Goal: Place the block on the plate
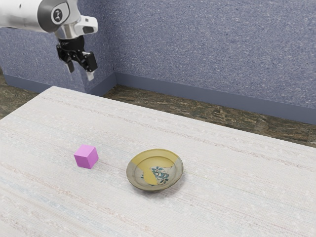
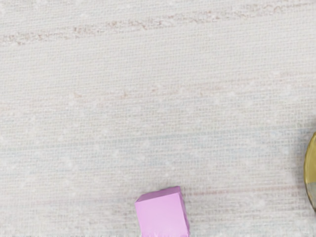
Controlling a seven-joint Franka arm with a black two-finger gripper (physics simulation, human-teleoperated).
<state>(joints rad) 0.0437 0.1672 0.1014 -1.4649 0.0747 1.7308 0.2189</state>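
Black two-fingered claw (image 1: 80, 71) stands wide and empty. Pink cubic block (image 1: 86, 157) rests on the pale, streaked desk (image 1: 237, 173), well below the claw, at the exterior view's left of the round yellow-and-grey plate (image 1: 154, 160). Descent judged necessary.

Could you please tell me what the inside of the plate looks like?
Yellow and grey, with blue-green flowers; the exterior view shows the plate best.

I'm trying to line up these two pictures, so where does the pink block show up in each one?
Exterior view: block left of center, on the table.
Wrist view: block at the lower edge, near the middle.
Shared landmark: the plate, whole in the exterior view, cut off at the wrist view's right edge.
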